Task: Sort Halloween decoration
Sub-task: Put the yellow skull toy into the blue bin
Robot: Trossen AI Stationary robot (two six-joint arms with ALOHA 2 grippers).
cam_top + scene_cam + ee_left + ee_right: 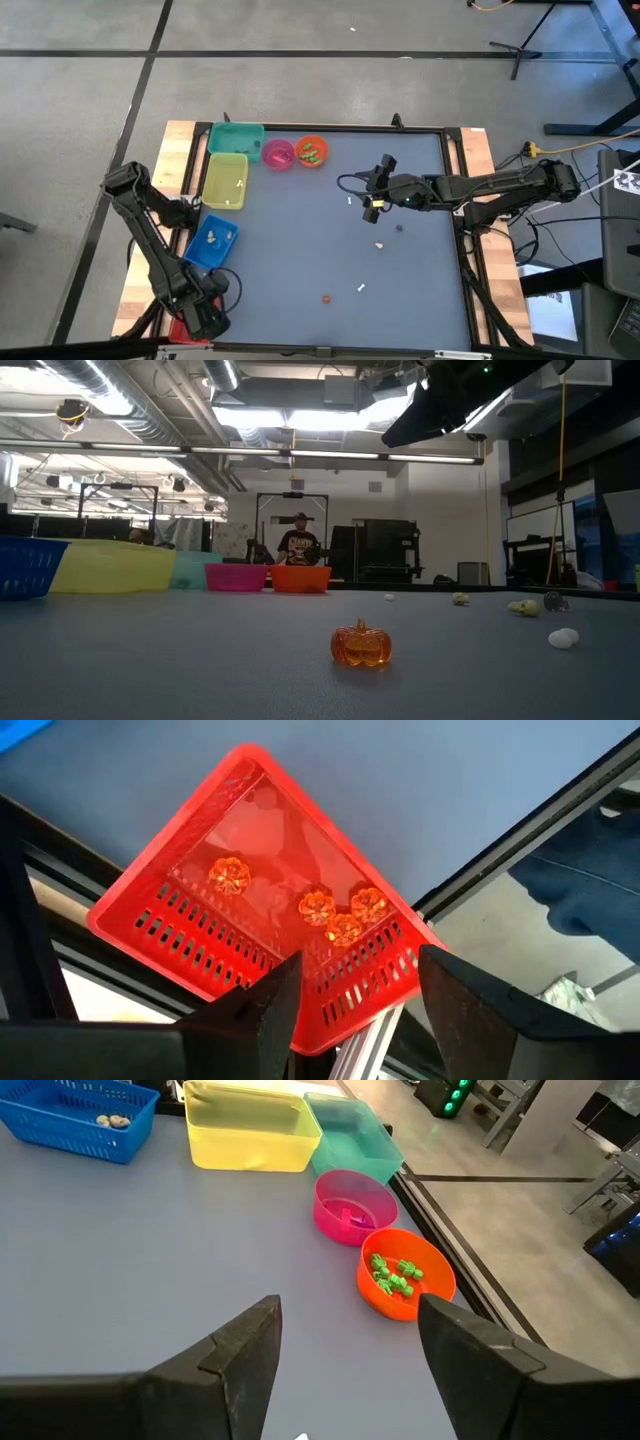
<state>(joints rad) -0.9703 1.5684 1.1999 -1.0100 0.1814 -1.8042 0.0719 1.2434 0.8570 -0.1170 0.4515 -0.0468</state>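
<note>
Many of the little Halloween toys are already put away; four orange pumpkins (316,906) lie in the red basket (170,910) at the near left corner of the table; green toys (395,1275) sit in the orange bowl (432,1275); something small and pink lies in the pink bowl (330,1190); pale bits rest in the blue basket (60,1125), and a few white specks show in the yellow bin (224,182); I cannot see anything in the teal bin (350,1125).

Some toys are not sorted yet; one orange pumpkin (361,645) stands alone on the table near the front edge; a white piece (361,288) lies near it; more small pale and dark bits (380,244) lie under the right arm; so my guess is the job is more than half done, but not finished.

The left gripper (355,1010) hangs right over the red basket with its two fingers wide apart and nothing between them; the right gripper (345,1345) hangs over the middle of the table, fingers wide apart too, holding nothing.

The middle of the table has lots of open room to move in; the bins and bowls crowd the far left side; the red basket sits tight against the table's edge frame (540,830), so the left arm has little room there.
</note>
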